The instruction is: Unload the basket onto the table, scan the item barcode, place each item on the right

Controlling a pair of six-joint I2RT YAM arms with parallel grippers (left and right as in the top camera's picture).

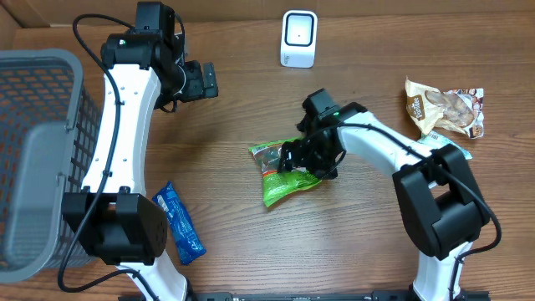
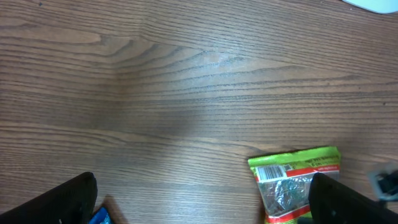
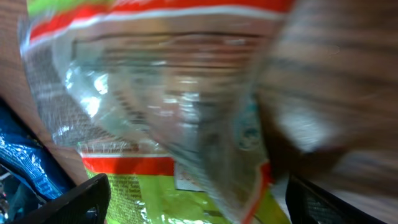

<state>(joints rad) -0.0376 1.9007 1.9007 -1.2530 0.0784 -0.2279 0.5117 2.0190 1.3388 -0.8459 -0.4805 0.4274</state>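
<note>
Right claw (image 1: 303,159), fingers apart, hides part of the green bag (image 1: 280,188), blurred close-up; left claw (image 1: 205,81) spread.

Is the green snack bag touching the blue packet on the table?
Apart. The overhead view shows bare table between the green snack bag and the blue packet.
</note>
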